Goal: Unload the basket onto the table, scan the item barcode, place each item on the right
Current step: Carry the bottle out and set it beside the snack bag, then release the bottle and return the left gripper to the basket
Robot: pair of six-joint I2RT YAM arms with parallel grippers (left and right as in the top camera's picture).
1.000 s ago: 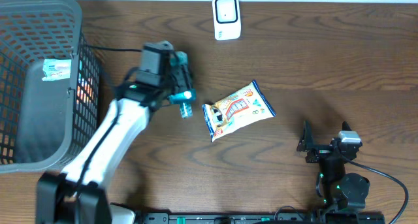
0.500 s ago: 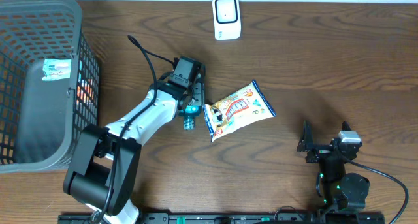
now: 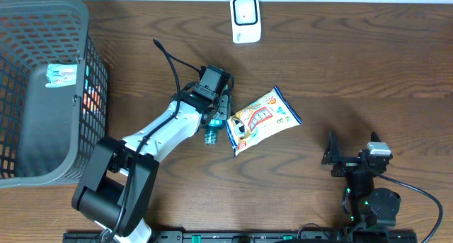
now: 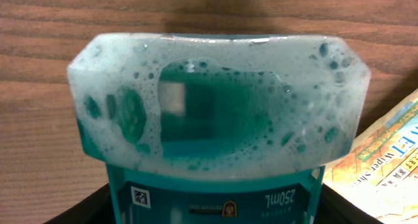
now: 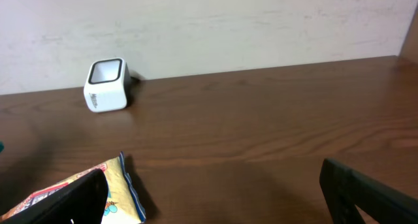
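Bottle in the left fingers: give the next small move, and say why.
Likely open the fingers and leave the bottle on the table beside the bag. The left fingers hold it right beside the bag's edge, while the scanner stands well away, too far for a scan.

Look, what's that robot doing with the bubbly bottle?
The left gripper holds a small teal bottle of foamy liquid, low over the table and right beside a snack bag. The white barcode scanner sits at the table's far edge, well apart from the bottle, so nothing is being scanned yet. The right gripper rests open near the front edge, holding nothing. A dark mesh basket stands at the left side.
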